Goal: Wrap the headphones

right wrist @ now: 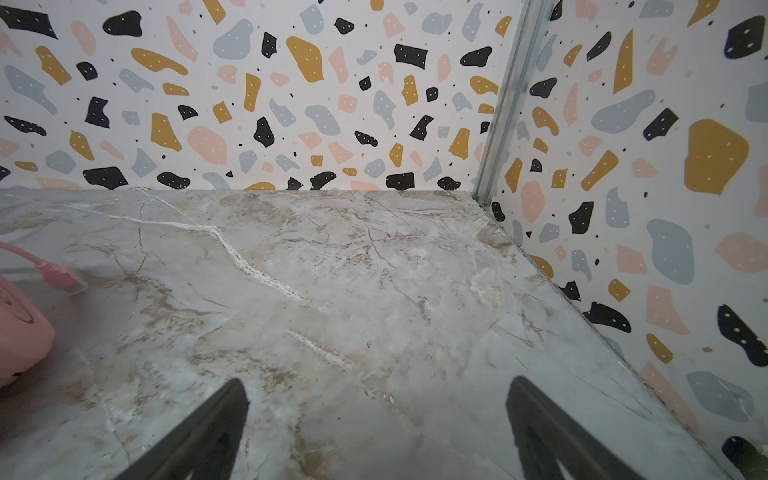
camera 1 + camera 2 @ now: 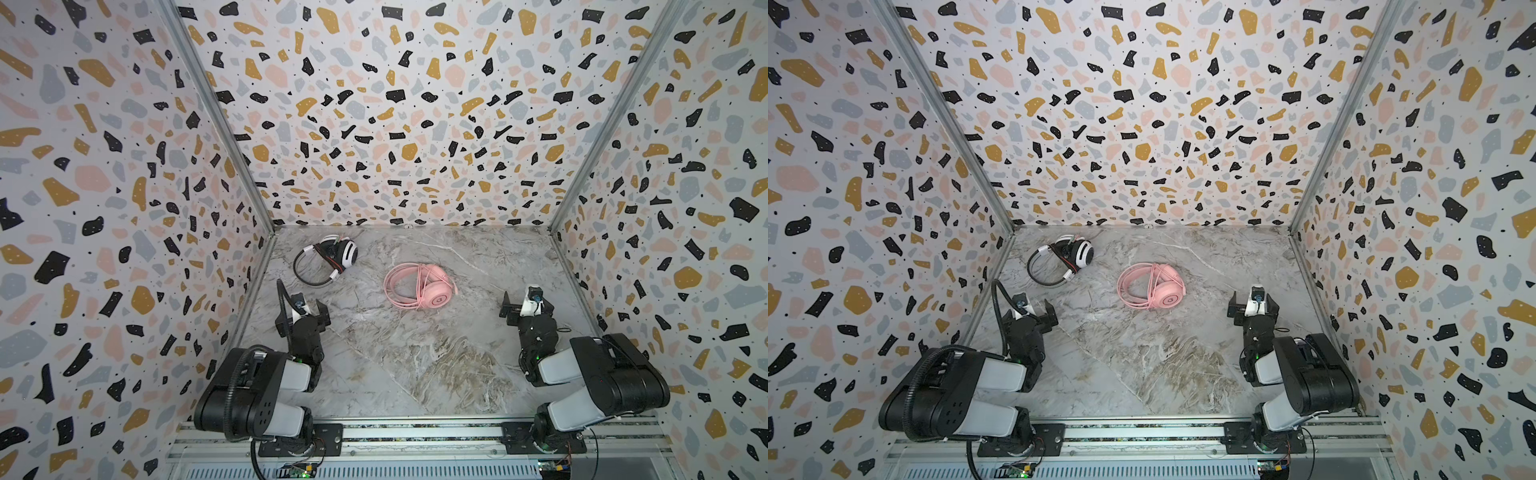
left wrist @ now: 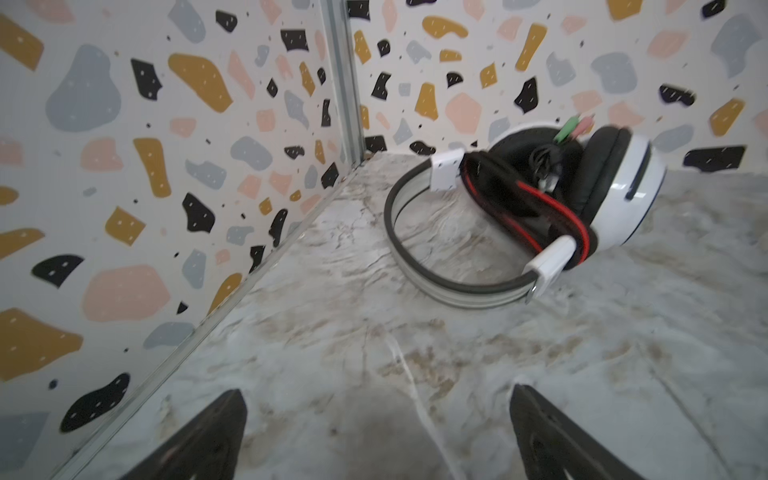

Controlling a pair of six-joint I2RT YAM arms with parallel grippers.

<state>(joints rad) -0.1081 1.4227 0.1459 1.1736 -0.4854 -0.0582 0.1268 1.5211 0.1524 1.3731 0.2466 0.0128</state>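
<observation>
right wrist view crops pink headset (image 1: pixel 18 328), left hand (image 3: pixel 376 388) and right hand (image 1: pixel 376 379) released

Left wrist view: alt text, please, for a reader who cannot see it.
A white headset with black ear pads lies on a marble table, near the corner of speckled walls. The left end effector stands open and empty in the foreground, short of the headset.
</observation>
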